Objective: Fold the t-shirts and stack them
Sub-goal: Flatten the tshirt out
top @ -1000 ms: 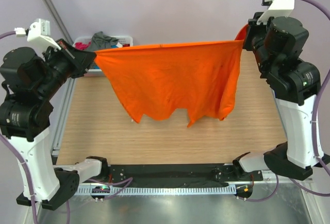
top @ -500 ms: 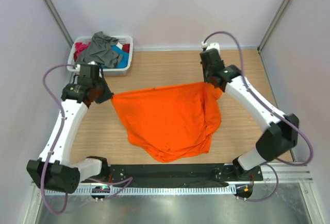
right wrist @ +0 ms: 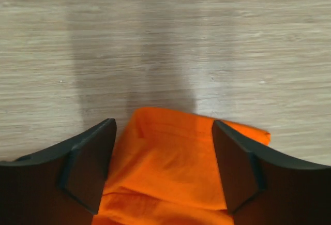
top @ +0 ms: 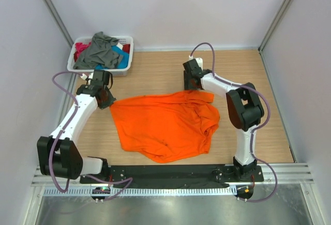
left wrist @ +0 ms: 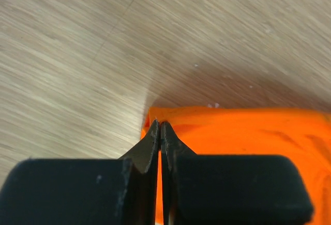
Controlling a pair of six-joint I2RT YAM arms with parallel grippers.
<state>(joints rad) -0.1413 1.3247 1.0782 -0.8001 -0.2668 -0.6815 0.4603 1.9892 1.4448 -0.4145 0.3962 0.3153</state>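
The orange t-shirt [top: 165, 124] lies rumpled on the wooden table, its right side bunched into folds. My left gripper [top: 106, 101] is down at the shirt's far left corner. In the left wrist view its fingers [left wrist: 161, 124] are shut, with orange fabric [left wrist: 248, 137] pinched between them. My right gripper [top: 192, 84] hovers low over the far right corner. In the right wrist view it [right wrist: 164, 126] stands open, and the orange cloth [right wrist: 170, 168] lies loose on the table between the fingers, touching neither.
A white laundry basket [top: 128, 40] stands at the far left corner of the table. It holds a dark grey t-shirt [top: 101, 51], a teal-blue one [top: 120, 57] and a red-pink one [top: 81, 49]. Bare wood [top: 248, 70] surrounds the orange shirt.
The shirt was held stretched in the air between both grippers; both arms came down and it now lies on the table. The right gripper has opened and let go of its corner.
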